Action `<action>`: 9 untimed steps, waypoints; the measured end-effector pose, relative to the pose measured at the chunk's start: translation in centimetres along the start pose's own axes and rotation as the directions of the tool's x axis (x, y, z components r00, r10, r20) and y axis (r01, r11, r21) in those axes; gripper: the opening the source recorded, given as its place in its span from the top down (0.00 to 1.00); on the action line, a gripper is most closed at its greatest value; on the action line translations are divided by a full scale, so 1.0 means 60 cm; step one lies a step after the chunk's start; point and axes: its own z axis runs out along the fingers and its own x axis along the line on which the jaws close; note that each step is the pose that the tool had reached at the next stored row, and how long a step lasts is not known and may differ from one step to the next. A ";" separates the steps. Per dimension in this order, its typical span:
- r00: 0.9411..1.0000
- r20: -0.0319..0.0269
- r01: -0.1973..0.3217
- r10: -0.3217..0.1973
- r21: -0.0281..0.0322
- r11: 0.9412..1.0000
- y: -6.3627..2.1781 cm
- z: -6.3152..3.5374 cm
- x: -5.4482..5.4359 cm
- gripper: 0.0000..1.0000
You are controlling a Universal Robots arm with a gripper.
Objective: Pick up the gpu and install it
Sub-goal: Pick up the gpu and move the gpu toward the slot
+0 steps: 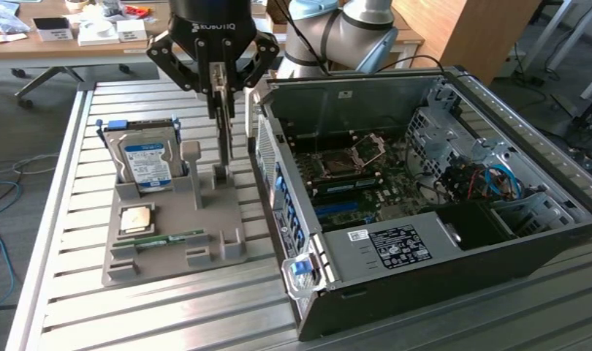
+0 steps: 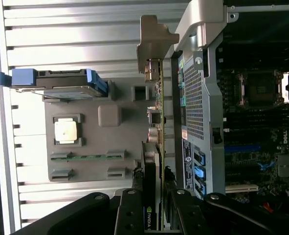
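Gpu [image 1: 222,124] clamped on both faces by gripper [image 1: 221,86], jaws partly closed on it; upright, directly over grey parts tray [image 1: 203,212].

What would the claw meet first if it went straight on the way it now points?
The claw, shut on the gpu, points straight down. The card's lower edge would meet the grey holder tray first, at its upright slot; whether they already touch is unclear.

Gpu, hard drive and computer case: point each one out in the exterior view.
gpu [image 1: 223,131], exterior view, on the card's thin edge, seen end-on.
hard drive [image 1: 148,162], exterior view, on its blue-white label.
computer case [image 1: 423,292], exterior view, on its dark near side wall.
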 end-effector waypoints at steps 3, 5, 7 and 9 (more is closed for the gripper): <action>1.000 0.000 0.000 0.000 0.000 1.000 0.000 0.000 -0.006 0.73; 1.000 0.000 0.000 0.000 0.000 1.000 0.001 0.000 -0.010 0.73; 1.000 0.000 0.000 0.000 0.000 1.000 0.001 -0.001 -0.015 0.73; 1.000 0.000 0.000 0.000 0.000 1.000 0.002 -0.001 -0.020 0.73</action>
